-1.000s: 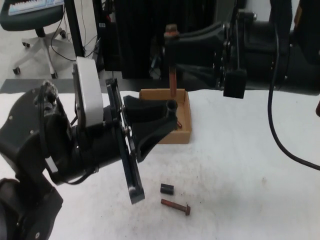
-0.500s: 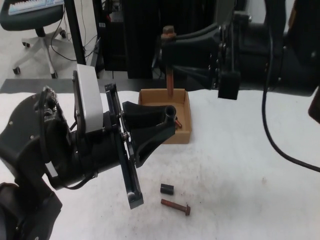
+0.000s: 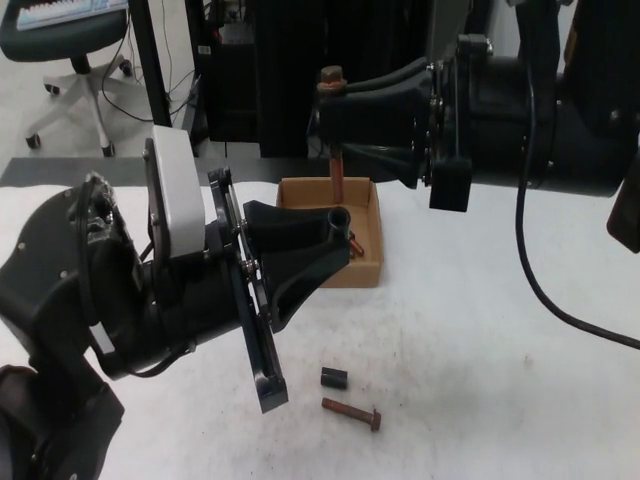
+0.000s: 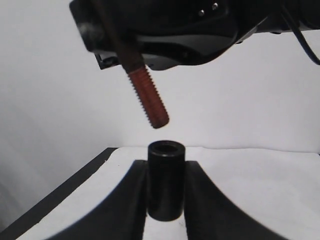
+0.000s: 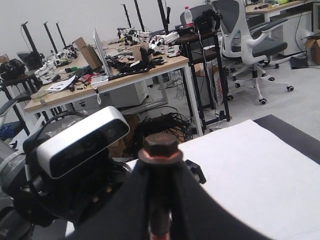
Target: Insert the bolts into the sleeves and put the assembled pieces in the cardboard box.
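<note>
The left arm lies low at the near left. Its black two-fingered left end effector (image 3: 338, 228) points to the right, fingers closed on a short black cylindrical sleeve (image 4: 166, 175) held upright. The right arm comes in higher from the far right. Its black right end effector (image 3: 330, 95) grips a rusty-red threaded bolt (image 4: 148, 100), head up, just above the sleeve.

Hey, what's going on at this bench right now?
The left gripper holds a sleeve upright. The right gripper holds a bolt over it, tilted, with the threaded tip just above the opening and not yet in. A spare sleeve and a spare bolt lie on the bench, nearer the camera than the box.
</note>
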Controlling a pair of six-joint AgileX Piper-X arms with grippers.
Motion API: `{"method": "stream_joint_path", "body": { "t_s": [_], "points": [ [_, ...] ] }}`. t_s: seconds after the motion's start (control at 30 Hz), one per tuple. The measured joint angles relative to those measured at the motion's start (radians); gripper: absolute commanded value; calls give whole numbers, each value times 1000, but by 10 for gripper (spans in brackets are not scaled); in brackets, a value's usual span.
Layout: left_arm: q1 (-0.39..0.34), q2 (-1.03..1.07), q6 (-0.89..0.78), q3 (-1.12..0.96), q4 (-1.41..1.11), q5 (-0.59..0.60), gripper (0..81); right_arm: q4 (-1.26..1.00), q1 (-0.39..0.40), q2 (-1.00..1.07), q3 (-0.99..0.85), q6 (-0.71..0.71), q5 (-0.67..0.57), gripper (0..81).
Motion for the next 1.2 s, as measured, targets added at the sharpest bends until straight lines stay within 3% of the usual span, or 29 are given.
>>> {"method": "stream_joint_path", "body": {
  "t_s": [0.8,1.03,1.2],
  "points": [
    [0,0,-34,2,-2,-16,1,-16,2,0,46,-100,5,8],
    [0,0,-280,2,-77,-66,1,-32,2,0,46,-131,8,8],
    [0,0,-306,-10,-86,-71,1,-35,11,0,46,-136,15,8]
  ]
}}
